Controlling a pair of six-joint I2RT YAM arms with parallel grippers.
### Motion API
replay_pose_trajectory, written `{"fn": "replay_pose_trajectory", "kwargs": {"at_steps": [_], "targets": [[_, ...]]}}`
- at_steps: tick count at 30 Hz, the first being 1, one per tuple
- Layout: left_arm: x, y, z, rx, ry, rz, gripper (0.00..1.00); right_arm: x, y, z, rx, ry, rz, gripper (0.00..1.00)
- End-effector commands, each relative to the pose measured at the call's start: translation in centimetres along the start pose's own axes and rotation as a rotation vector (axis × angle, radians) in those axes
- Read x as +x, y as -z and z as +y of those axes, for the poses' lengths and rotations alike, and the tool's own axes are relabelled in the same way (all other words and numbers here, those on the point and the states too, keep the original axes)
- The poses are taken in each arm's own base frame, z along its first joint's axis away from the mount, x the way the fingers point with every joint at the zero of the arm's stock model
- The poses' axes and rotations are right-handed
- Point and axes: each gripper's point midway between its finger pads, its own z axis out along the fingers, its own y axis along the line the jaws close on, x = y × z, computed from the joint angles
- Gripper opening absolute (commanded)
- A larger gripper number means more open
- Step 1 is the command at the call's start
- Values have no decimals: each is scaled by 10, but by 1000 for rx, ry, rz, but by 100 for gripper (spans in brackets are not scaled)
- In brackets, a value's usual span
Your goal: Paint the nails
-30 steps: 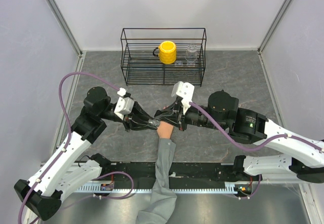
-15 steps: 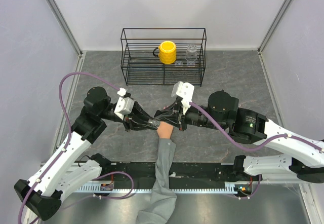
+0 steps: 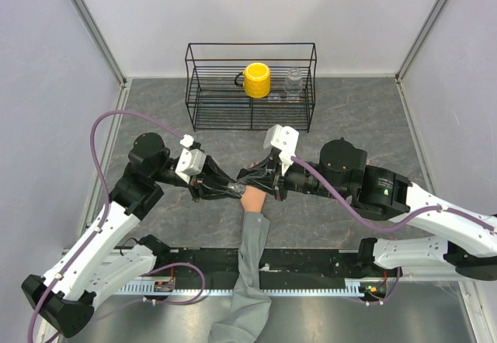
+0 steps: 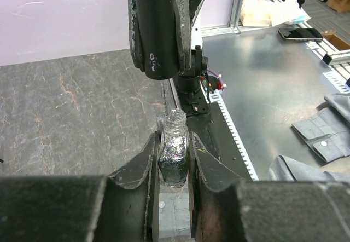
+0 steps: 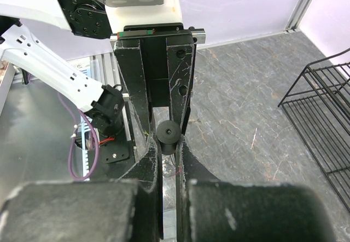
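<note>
Grey sleeve (image 3: 250, 259) nearest; mannequin hand (image 3: 253, 200) under meeting grippers, nails hidden. Left gripper (image 4: 174, 157) clamps polish bottle (image 4: 173, 139), right gripper (image 5: 167, 150) pinches brush cap (image 5: 167, 133), brush at bottle neck (nothing moved in last second): likely loading, not painting

The right gripper (image 5: 168, 153) pinches a round black cap (image 5: 167, 134) just in front of the left gripper (image 5: 159, 116), with a wire rack (image 5: 322, 122) off to the right.
</note>
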Motion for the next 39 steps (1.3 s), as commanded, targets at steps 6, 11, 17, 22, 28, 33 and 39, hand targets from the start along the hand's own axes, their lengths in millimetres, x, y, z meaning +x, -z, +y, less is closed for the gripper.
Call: {"fn": "replay_pose_trajectory", "kwargs": {"at_steps": [6,11,17,22,28,33,39], "targets": [[-14,1,2,-15,-44,-13,2,-16,8,-1,4,5,-59,0],[-14,1,2,-16,-44,-13,2,-18,9,-1,2,6,-70,0],[-13,0,3,-19,-43,-12,2,-24,9,4,-18,-25,-104,0],[-14,1,4,-26,-43,-12,2,-25,10,4,-17,-33,-114,0],[-14,1,4,-30,-47,-13,2,-27,8,5,-22,-39,-122,0],[-15,1,4,-30,-48,-14,2,-26,7,4,-19,-38,-117,0],[-15,1,4,-32,-50,-14,2,-21,3,2,-6,-38,-102,0]]}}
